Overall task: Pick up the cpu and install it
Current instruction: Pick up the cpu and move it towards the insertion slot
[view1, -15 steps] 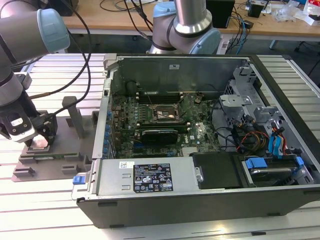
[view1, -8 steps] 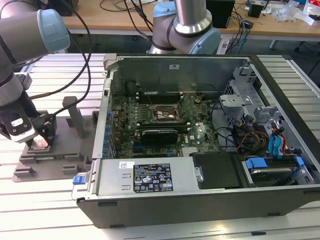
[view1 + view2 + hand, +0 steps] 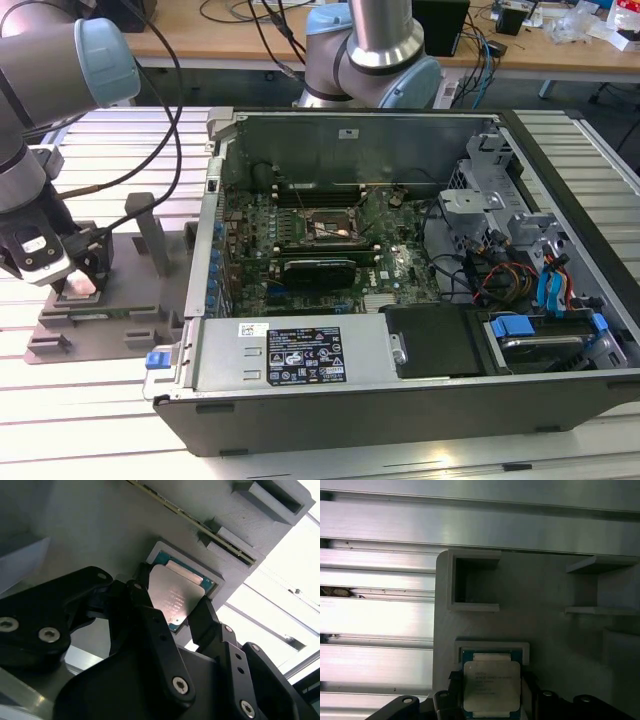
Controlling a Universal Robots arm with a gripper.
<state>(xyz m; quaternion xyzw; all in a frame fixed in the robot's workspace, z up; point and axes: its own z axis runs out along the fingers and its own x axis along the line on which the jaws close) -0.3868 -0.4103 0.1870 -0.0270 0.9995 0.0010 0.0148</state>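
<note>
Silvery cpu seated in grey tray recess, straddled by the tool, whether clamped or loose unclear

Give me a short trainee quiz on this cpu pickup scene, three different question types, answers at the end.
1. True or false: the cpu lies in the tray.
2. Fill in: the tray sits toward the exterior view's ___ of the case.
3. The pincer is: A inside the case, B at the cpu, C off the tray.
Key: 1 true; 2 left; 3 B.
</note>
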